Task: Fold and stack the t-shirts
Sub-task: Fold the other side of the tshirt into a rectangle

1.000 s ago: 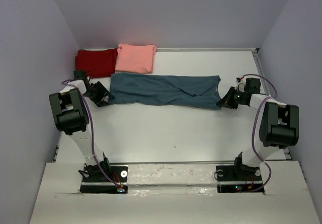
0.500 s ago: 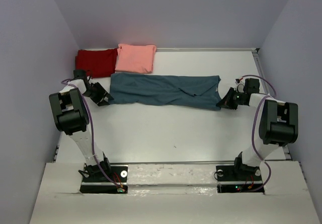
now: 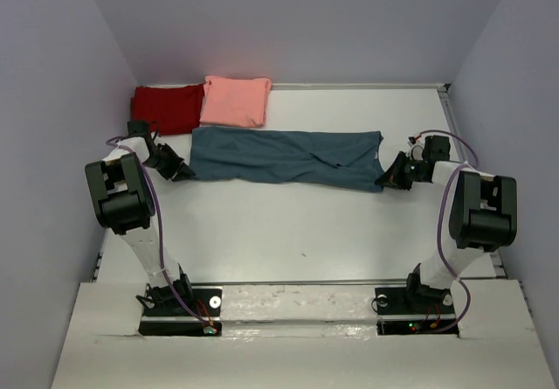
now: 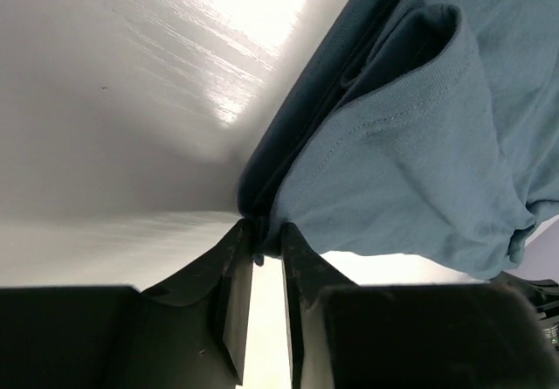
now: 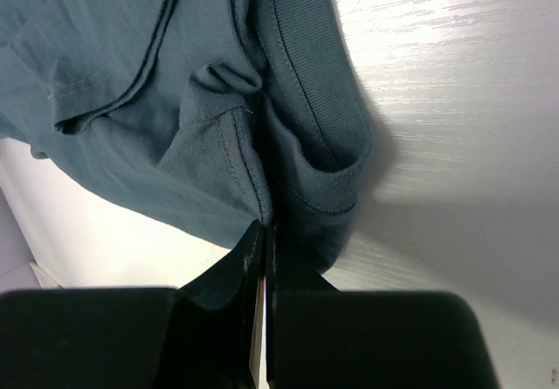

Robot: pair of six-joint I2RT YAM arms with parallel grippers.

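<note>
The blue shirt [image 3: 284, 156] lies in a long strip across the table [image 3: 306, 232], just in front of the red shirt [image 3: 164, 107] and the pink shirt [image 3: 236, 100] at the back. Its long way runs from left to right. A claw sits at each end, the left claw [image 3: 182, 172] at the left end and the right claw [image 3: 387, 177] at the right end, so each arm is nearest its own end. The left claw's fingers are almost together, with only a thin slit between them, and the shirt's folded edge is nipped at their tips. The right claw is squeezed tight on a seam at the other end. The shirt looks soft and thin, doubled over on itself, with wrinkles and a puffy fold near each claw. I think the next fold needs both ends lifted together.
</note>
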